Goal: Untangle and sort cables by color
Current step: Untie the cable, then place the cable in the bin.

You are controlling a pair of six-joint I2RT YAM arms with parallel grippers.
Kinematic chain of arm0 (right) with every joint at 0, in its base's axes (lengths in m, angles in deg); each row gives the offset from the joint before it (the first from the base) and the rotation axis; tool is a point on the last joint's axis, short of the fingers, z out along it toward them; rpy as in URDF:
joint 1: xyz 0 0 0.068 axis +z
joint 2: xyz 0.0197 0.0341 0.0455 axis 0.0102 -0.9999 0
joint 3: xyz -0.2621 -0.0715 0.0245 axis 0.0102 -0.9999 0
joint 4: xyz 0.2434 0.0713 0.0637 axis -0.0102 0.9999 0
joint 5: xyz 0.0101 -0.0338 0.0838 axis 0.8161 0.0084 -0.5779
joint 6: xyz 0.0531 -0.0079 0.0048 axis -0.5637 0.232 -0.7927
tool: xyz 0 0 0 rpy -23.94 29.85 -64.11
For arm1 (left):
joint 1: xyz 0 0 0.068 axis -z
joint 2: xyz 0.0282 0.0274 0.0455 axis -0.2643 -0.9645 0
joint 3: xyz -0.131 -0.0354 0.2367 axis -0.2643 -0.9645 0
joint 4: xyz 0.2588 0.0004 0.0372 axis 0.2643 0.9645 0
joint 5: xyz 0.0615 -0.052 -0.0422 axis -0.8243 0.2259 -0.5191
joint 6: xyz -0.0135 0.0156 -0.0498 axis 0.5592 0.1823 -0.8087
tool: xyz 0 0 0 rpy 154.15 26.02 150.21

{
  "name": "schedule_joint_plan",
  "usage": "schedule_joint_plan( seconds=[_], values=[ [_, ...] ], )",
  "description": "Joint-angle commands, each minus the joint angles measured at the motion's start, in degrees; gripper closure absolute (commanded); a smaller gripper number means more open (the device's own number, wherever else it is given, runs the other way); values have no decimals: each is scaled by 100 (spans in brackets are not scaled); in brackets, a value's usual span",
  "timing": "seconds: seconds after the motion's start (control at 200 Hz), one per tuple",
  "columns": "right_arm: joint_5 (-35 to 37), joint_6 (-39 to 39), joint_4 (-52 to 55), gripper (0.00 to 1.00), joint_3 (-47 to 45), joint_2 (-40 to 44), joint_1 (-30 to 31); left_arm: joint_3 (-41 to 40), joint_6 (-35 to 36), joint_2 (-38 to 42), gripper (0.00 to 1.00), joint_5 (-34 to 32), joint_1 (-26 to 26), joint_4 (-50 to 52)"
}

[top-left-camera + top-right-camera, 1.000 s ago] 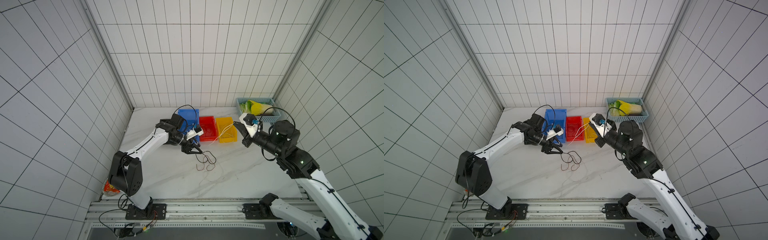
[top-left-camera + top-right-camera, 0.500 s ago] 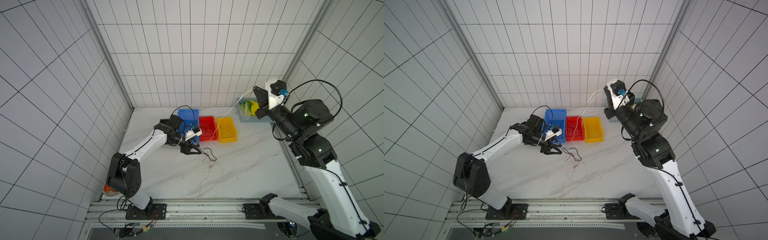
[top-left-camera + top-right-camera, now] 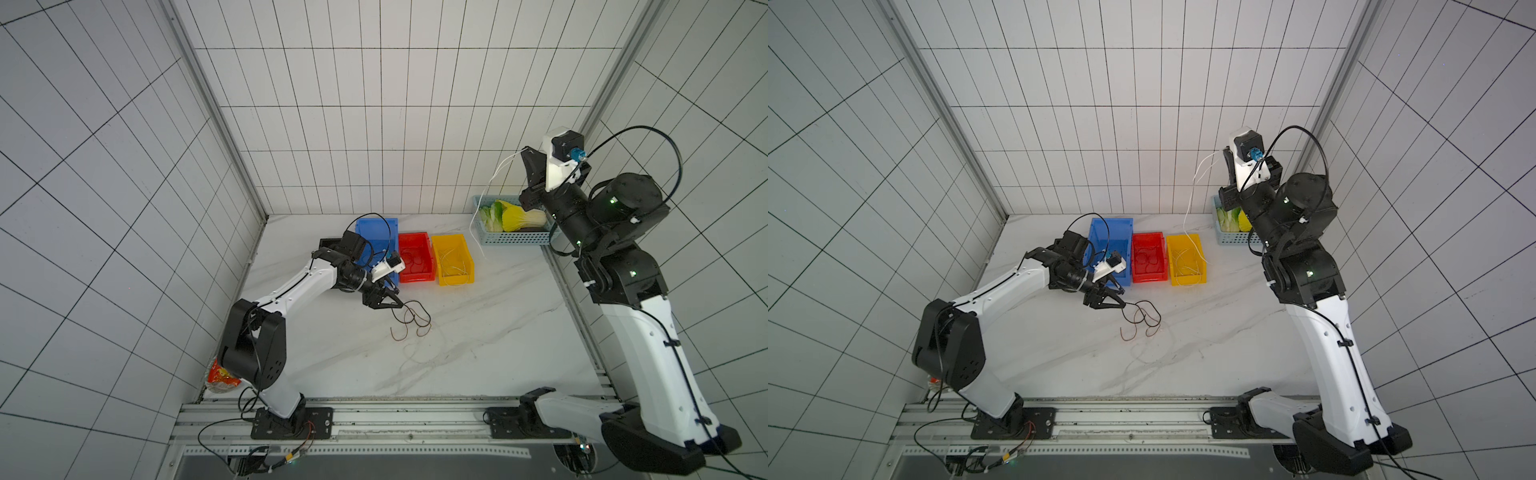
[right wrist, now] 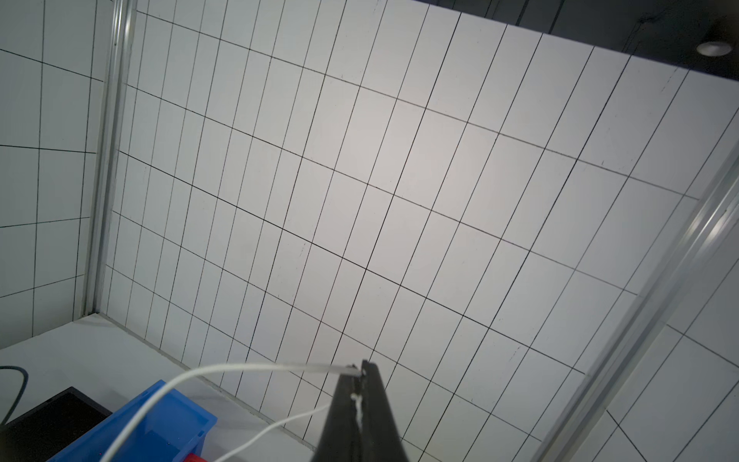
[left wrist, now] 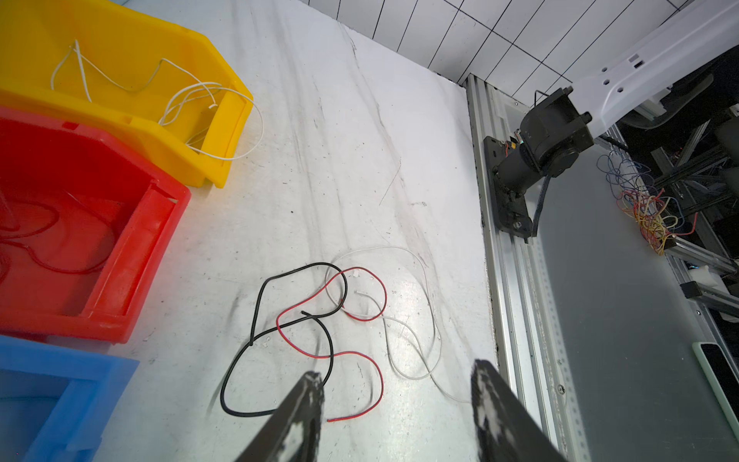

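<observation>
Three white-tiled walls (image 3: 374, 124) with dark grout close in a white marble table (image 3: 490, 332), streaked with grey veins and scuffs. At its front left corner lies an orange snack bag (image 3: 222, 376). The left gripper (image 5: 396, 374) hangs low over the table with its jaws apart, grasping nothing. Under it a black cable (image 5: 256, 320), a red cable (image 5: 372, 280) and a pale cable (image 5: 416, 340) lie looped across each other on the bare marble.

Toward the back, side by side, stand a blue bin (image 3: 376, 226), a red bin (image 3: 415, 277) holding red wires (image 5: 36, 240), and a yellow bin (image 3: 455, 279) holding white wires (image 5: 188, 96). Further right, a pale blue basket (image 3: 511, 239) holds leafy vegetables. Above it the right gripper (image 4: 360, 370), held high, is clamped on a white cable (image 3: 492, 179) that dangles toward the table near the yellow bin. An aluminium rail (image 3: 395, 419) runs along the front edge.
</observation>
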Motion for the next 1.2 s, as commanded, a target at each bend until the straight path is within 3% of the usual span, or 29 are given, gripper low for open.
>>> schedule_joint_plan(
  seconds=[0.0,0.24,0.66,0.915,1.194],
  values=[
    [-80,-314,-203,100,-380,-213,-305,-4,203,-121,43,-70,-109,308],
    [-330,-558,-592,100,-617,-786,-660,-315,440,15,43,-206,-268,522],
    [-426,-606,-1372,100,-887,-1887,-779,-417,459,-87,43,-312,-349,552],
    [-398,-753,-1934,100,-1688,-1916,-815,-443,483,-146,43,-330,-355,563],
    [-461,-569,-1687,100,-1108,-1854,-815,-440,482,-192,44,-308,-352,563]
  ],
)
